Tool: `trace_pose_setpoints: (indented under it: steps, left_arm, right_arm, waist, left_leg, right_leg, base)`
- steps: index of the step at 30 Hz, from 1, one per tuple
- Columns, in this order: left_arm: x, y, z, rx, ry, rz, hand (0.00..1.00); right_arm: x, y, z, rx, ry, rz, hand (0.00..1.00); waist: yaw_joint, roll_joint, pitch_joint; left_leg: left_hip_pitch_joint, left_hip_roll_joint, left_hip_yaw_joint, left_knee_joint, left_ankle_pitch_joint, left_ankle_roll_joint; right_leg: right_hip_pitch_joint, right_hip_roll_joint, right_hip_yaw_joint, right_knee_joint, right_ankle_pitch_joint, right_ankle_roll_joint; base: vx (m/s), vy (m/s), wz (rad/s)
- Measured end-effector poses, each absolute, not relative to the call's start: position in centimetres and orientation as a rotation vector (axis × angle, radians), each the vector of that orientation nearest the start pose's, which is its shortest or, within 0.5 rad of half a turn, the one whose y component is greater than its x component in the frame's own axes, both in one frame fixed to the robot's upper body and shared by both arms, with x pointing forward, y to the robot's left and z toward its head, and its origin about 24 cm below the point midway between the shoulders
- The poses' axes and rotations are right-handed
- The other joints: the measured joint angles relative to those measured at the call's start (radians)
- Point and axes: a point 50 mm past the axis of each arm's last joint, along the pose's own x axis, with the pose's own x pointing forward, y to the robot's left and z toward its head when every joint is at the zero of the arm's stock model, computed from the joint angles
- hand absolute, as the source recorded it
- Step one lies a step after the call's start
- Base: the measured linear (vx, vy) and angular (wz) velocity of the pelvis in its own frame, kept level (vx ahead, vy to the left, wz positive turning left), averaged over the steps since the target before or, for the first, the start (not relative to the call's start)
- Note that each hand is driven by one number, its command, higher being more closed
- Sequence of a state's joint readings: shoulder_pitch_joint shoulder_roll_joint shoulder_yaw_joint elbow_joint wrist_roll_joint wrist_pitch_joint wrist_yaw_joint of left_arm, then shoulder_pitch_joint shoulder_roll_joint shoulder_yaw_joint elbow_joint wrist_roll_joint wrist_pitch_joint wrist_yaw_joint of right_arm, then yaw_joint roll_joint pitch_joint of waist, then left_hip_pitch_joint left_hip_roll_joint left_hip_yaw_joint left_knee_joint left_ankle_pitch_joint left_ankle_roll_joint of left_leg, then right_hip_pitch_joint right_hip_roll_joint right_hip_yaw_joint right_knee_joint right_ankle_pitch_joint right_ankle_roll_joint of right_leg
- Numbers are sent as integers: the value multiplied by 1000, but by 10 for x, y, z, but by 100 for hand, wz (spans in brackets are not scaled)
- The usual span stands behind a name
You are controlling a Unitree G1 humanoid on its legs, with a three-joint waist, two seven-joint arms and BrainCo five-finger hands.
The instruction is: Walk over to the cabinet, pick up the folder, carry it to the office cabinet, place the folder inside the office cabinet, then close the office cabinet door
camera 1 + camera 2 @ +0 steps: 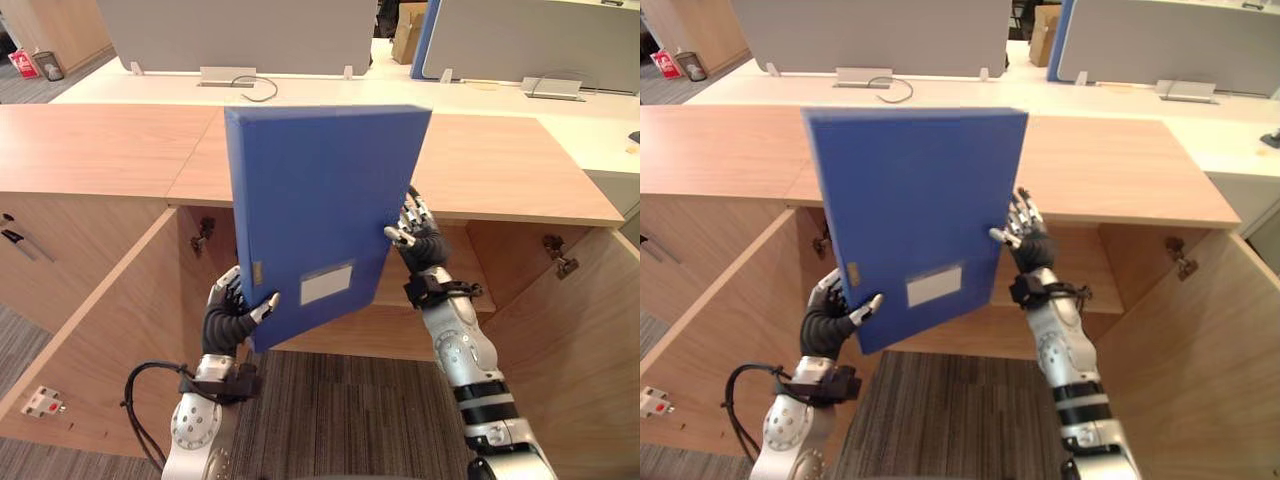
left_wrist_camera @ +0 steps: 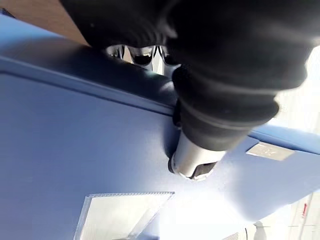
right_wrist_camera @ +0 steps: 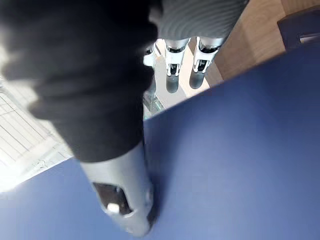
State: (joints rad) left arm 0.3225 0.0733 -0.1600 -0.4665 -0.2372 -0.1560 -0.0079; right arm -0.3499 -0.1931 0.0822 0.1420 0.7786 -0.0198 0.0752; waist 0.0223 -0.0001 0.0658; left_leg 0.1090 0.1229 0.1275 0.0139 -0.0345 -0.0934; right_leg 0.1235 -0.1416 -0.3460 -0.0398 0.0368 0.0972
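Over on the left, pinching the blue folder's bottom left corner in the left hand, thumb pressed on the front face, holding it upright and slightly tilted in the air before the open office cabinet, and holding the right hand open at the folder's right edge, thumb across the face.

The left hand pinches the blue folder, thumb on its face near the clear label pocket, fingers behind its edge.
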Motion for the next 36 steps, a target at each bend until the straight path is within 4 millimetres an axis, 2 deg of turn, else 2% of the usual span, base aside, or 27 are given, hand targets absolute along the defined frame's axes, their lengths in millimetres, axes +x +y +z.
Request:
trace_pose_setpoints:
  steps: [5,11,12,15,18,22,23,26,30,32,36]
  left_arm:
    - [185,142,102,-231,-316,-97,100]
    - [183,144,106,-230,-358,-108,100]
    - [182,145,107,-225,-377,-110,100]
    - [180,144,108,-212,-395,-131,100]
    - [180,140,102,-196,-358,-170,100]
    - [180,137,89,-170,-295,-207,100]
    - [180,138,88,-166,-289,-209,0]
    - [180,135,74,-113,-229,-259,0]
    - [171,117,39,25,-44,-486,0]
    - [168,108,23,34,35,-570,0]
    - [169,108,-18,1,226,-567,0]
  right_arm:
    - [324,-134,126,513,-197,338,0]
    - [331,-121,171,200,-278,615,0]
    - [331,-120,182,116,-293,672,100]
    - [330,-121,211,-15,-329,780,100]
    - [324,-121,235,-126,-361,895,100]
    - [318,-118,245,-216,-356,998,100]
    - [318,-118,244,-222,-348,1002,100]
    - [317,-118,240,-272,-333,1010,100]
    - [305,-109,240,-430,-354,1106,100]
    - [301,-104,234,-467,-339,1155,100]
    - [295,-96,214,-405,-308,1198,100]
  waist:
    - [-1,0,3]
    - [-1,0,4]
    - [-1,0,4]
    - [3,0,4]
    - [12,0,4]
    - [24,0,2]
    - [25,1,0]
    - [31,4,-6]
    - [29,13,-17]
    - [30,18,-22]
    - [24,26,-39]
  left_leg:
    - [0,-1,-3,9,-3,1]
    - [-2,-1,-5,17,-4,-1]
    - [-3,-1,-5,20,-5,-2]
    - [-5,0,-5,22,-6,-3]
    - [-6,0,-5,22,-7,-5]
    - [-7,0,-3,22,-8,-5]
    - [-7,0,-3,21,-8,-5]
    - [-9,0,-2,21,-8,-5]
    - [-10,0,5,21,-8,-5]
    - [-7,0,20,21,-8,-5]
    - [-8,1,45,17,-8,-5]
  right_leg:
    - [2,-2,0,5,0,0]
    - [3,-4,0,10,0,0]
    - [3,-4,0,10,0,0]
    - [2,-3,0,10,0,-1]
    - [1,-3,1,8,1,-1]
    - [0,-3,1,5,2,-2]
    - [0,-3,1,4,2,-2]
    - [0,-2,1,-1,5,-5]
    - [-4,-1,8,-5,7,-6]
    - [-9,0,23,-8,13,-7]
    - [-27,1,49,-12,25,-7]
  base:
    - [-17,20,1]
    - [-50,26,1]
    - [-39,27,0]
    - [-19,18,0]
    - [-6,22,-1]
    - [0,0,0]
    - [0,0,0]
    - [-6,11,0]
    - [-11,25,-5]
    - [-19,29,-18]
    - [-54,46,-19]
